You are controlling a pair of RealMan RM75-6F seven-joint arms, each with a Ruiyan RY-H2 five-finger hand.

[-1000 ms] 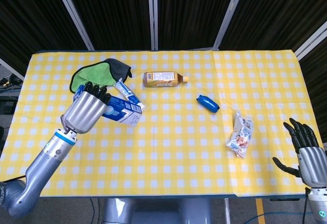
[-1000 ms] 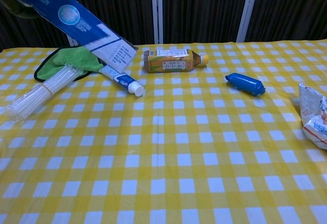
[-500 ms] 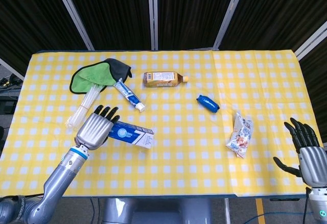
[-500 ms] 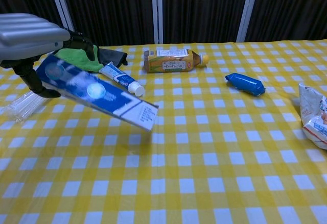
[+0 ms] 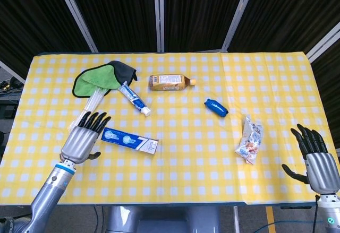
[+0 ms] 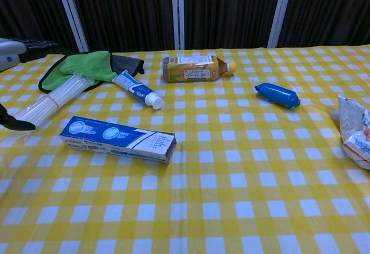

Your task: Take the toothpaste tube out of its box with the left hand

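Note:
The blue and white toothpaste box (image 5: 129, 140) (image 6: 118, 138) lies flat on the checked cloth, its open end toward the right. Apart from it, the toothpaste tube (image 5: 133, 98) (image 6: 137, 89) lies farther back, its white cap pointing to the front right, beside the green cloth. My left hand (image 5: 83, 139) hovers just left of the box with fingers spread and holds nothing; in the chest view only its edge (image 6: 13, 54) shows at the far left. At the table's right front corner my right hand (image 5: 314, 157) is open.
A green cloth (image 5: 97, 79) and a bundle of clear straws (image 6: 51, 100) lie at the back left. A tea bottle (image 5: 171, 82) lies on its side mid-back. To the right are a blue packet (image 5: 216, 106) and a snack bag (image 5: 251, 139).
My left hand carried the box down and toward the front, set it flat on the cloth and let go, then drew off to the left. The right hand barely moved.

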